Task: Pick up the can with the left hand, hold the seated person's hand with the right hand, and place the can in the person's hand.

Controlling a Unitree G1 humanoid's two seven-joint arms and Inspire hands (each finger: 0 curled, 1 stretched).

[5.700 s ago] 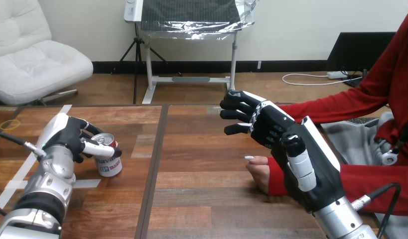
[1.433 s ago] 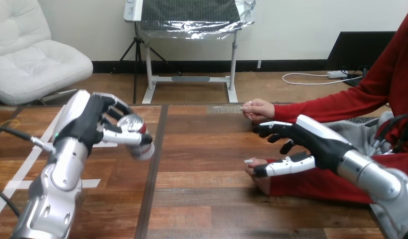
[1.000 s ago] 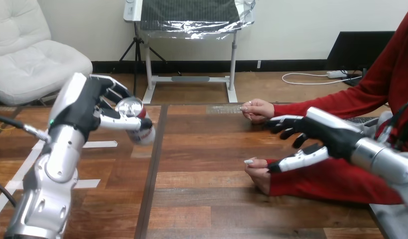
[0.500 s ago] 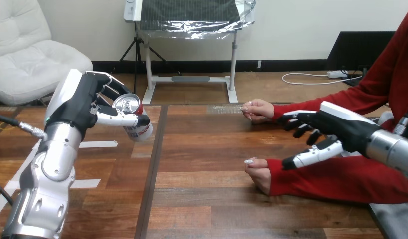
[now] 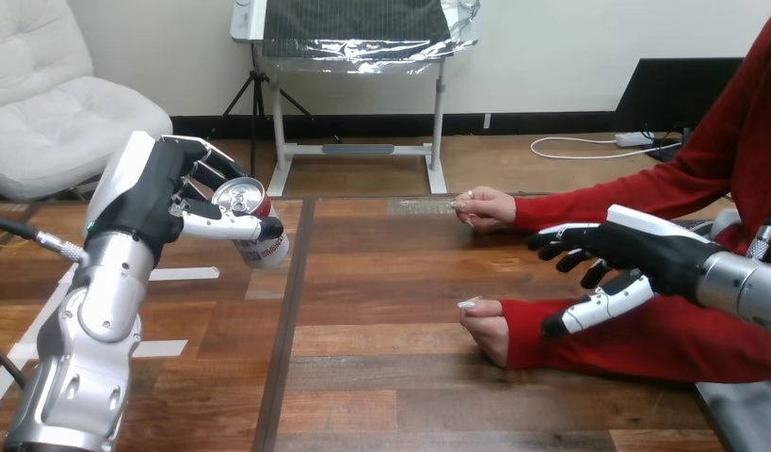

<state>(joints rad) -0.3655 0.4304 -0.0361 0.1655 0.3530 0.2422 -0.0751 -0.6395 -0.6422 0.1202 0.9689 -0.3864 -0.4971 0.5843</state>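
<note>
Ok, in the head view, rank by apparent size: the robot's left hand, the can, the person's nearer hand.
Largest: left hand, clearly.
Then the can, and the person's nearer hand is the smallest.

Lit brightly and evenly by diffuse light from above. Showed a pale sheen along the planks of the table (image 5: 381,273). Caught a sharp glint on the metal top of the can (image 5: 259,245) and a mild gloss on the white shells of the left hand (image 5: 136,188) and the right hand (image 5: 659,240). Cast only a soft, faint shadow under the person's nearer hand (image 5: 487,328).
</note>
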